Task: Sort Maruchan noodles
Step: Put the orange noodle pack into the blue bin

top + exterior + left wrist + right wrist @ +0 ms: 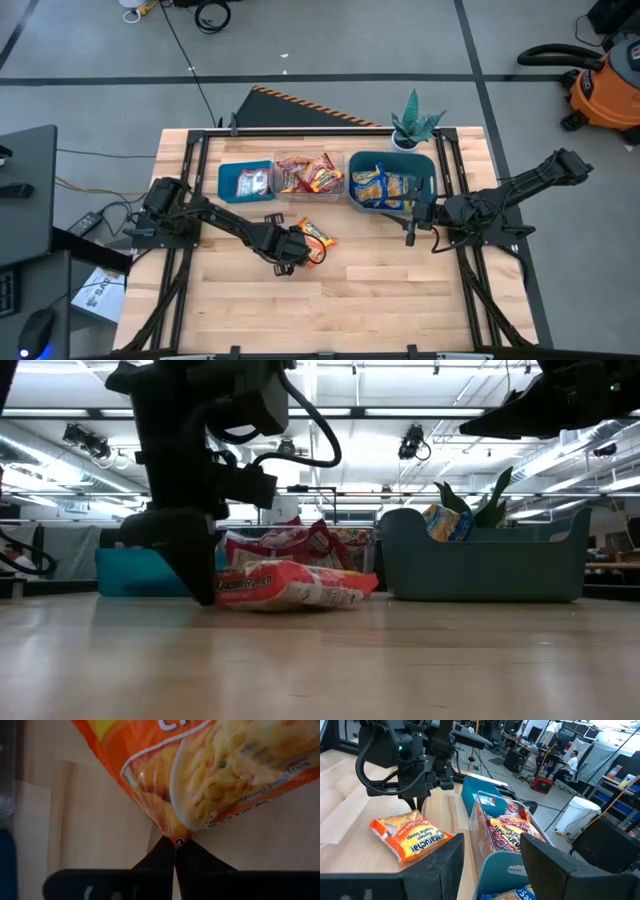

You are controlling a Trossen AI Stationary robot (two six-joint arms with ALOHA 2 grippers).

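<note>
Fingers of the left end effector (296, 250) pinch the crimped edge of an orange Maruchan ramen packet (315, 238) lying mid-desk, probably for lifting toward the clear bin (309, 174). Right end effector (410, 222) hangs wide, empty, beside the teal bin (430, 165).

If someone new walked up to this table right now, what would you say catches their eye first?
Most likely the left gripper, shut on a corner of the orange noodle packet lying alone on the bare wood near the table's middle. Behind it three bins stand in a row: a small teal bin, a clear bin of red-orange packets, and a large teal bin of yellow-and-blue ones, beside which the right gripper waits open.
</note>
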